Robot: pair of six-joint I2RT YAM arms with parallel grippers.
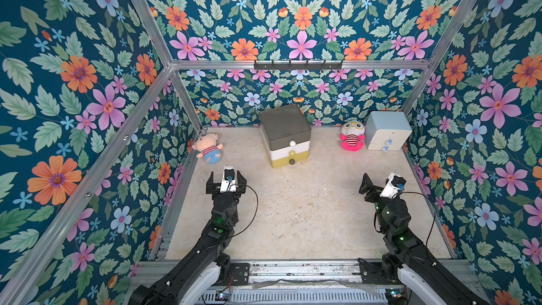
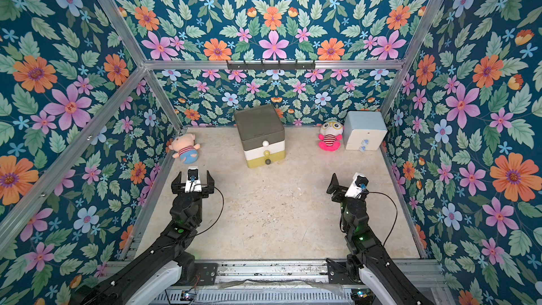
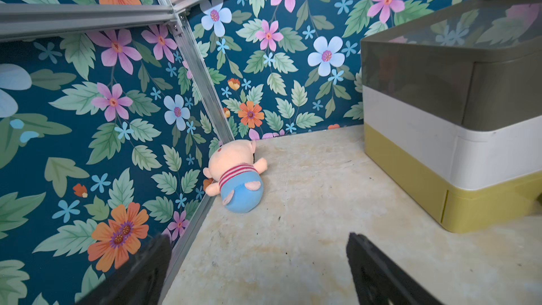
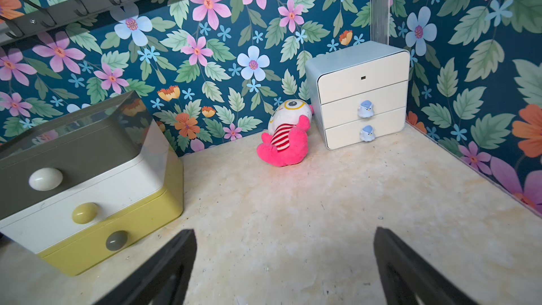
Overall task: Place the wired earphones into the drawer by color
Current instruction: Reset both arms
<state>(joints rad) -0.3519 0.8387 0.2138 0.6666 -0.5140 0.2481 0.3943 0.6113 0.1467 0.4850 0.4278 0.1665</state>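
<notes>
1. wired earphones: none in sight in any view, neither on the table (image 1: 293, 215) nor in either gripper. Cannot tell where they are.
2. drawer (image 1: 286, 136): three-tier chest at the back centre of the table. The dark grey, white and mustard tiers are all pushed in, no gap showing. white knob (image 4: 45, 178), yellow knob (image 4: 85, 213) and grey knob (image 4: 116, 240) face the arms.
3. Progress, as a judgement: either every earphone is already sorted inside and the drawers closed, or none has been laid out. The pictures don't settle which. Nothing left to do is visible on the table.
4. left gripper (image 3: 258, 259): jaws spread wide and empty, low over the table, in front of the drawer and to its left.
5. right gripper (image 4: 284, 259): jaws spread wide and empty, well apart from the drawer, which is on its left.
6. Clutter: pig plush (image 1: 208, 149) by the left wall. pink plush (image 1: 352, 136) sits just beside the pale blue chest (image 1: 387, 132) in the back right corner.
</notes>
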